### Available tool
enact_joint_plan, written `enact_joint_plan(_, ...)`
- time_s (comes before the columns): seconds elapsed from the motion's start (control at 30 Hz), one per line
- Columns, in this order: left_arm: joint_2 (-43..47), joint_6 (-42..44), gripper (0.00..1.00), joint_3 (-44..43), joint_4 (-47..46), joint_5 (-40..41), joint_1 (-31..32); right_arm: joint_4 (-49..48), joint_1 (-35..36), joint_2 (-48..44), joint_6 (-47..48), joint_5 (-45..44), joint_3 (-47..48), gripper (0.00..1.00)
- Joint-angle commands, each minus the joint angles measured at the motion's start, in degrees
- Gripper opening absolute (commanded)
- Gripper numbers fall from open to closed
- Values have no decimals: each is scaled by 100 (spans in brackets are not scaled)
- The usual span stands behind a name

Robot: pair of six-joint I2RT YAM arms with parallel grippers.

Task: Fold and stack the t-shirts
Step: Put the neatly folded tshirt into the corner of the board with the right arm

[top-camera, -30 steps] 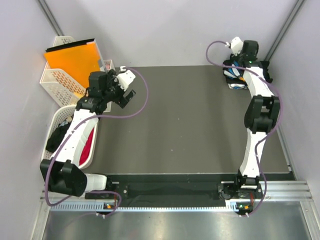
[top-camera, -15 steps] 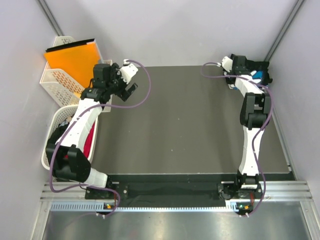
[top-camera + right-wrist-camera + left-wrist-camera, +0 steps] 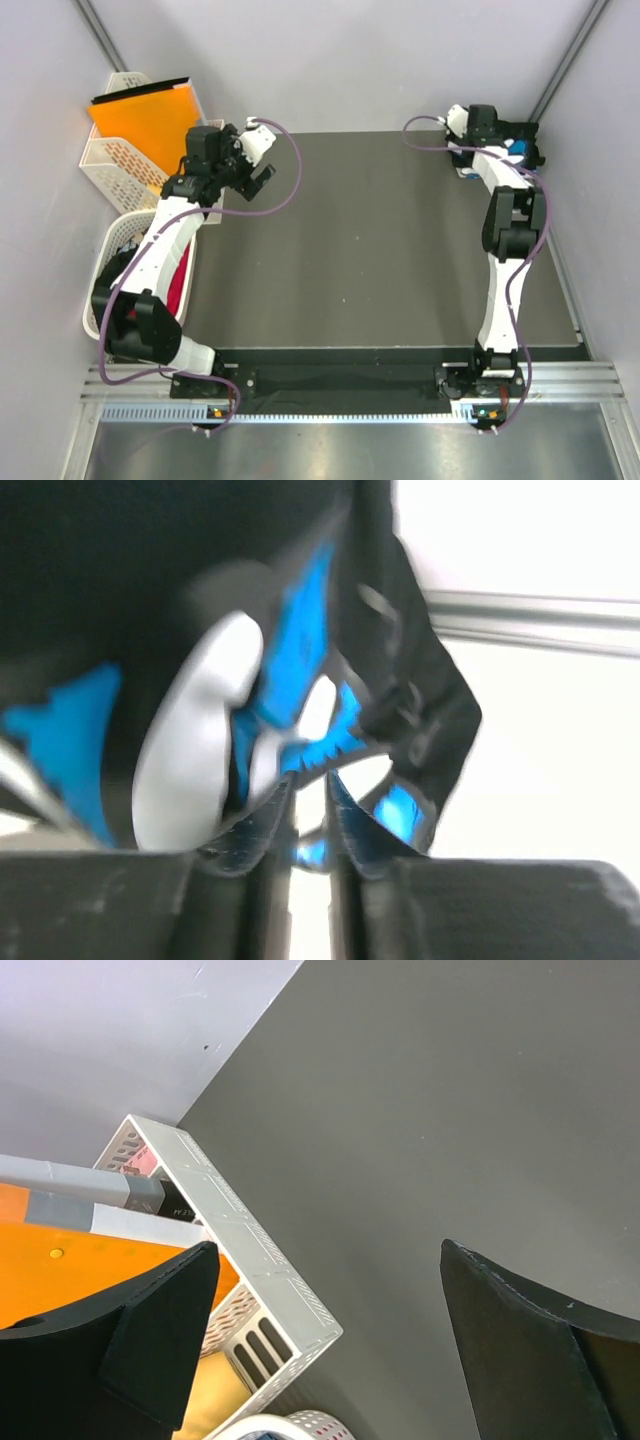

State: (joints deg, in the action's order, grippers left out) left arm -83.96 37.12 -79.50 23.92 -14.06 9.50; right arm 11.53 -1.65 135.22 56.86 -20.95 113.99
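Right arm is stretched out to the far right corner of the dark grey table top (image 3: 370, 250), where the folded black t-shirt with the blue and white print (image 3: 120, 550) sits in a small pile (image 3: 522, 150). The right gripper (image 3: 310, 800) is nose-down in that cloth, its fingers drawn close with just a slim slit between them. The wrist view is blurred, so I cannot tell whether they pinch a fold or have let it go. The corner spot makes sense: it leaves the middle of the table top free for folding.

Over to the left gripper (image 3: 255, 183). It hangs above the far left corner of the table top, jaws spread wide with nothing between them. Beyond its fingers (image 3: 150, 1340) the wrist camera shows the rectangular white lattice plastic basket (image 3: 235, 1235) and the flat orange folder (image 3: 60, 1270) standing in it. Just off the left edge of the table top sits the oval white lattice basket (image 3: 112, 240) with a red t-shirt (image 3: 178, 285) and darker cloth inside, apparently waiting their turn. Wide jaws this close to that basket suggest the next shirt is the target, though the gripper is not over it yet.

My read: one shirt is being set down on the pile, and more are left to fold.
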Motion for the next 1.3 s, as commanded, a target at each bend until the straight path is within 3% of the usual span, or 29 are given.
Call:
enact_joint_plan(0.0, 345, -118, 96, -101, -274, 9, 26, 726, 121, -1260, -535, 441, 237, 42)
enact_joint_plan(0.07, 511, -153, 97, -13, -283, 70, 26, 1287, 121, -1689, -885, 862, 211, 59)
enact_joint_plan(0.17, 757, -240, 98, 180, -292, 184, 26, 1921, 341, -2278, -1333, 1433, 150, 93)
enact_joint_plan(0.23, 890, -311, 99, 356, -318, 263, 26, 2072, 393, -2569, -1702, 1576, 71, 100)
enact_joint_plan(0.57, 1531, -1013, 99, 646, 7, 808, 26, 4216, 517, -3571, -2750, 2551, 554, 100)
enact_joint_plan(0.77, 2032, -1497, 99, 919, -63, 1125, 17, 4129, 543, -4459, -3049, 2973, -192, 100)
enact_joint_plan(1.27, 2543, -1744, 99, 805, 165, 1169, 17, 4138, 604, -5655, -3295, 4089, -800, 100)
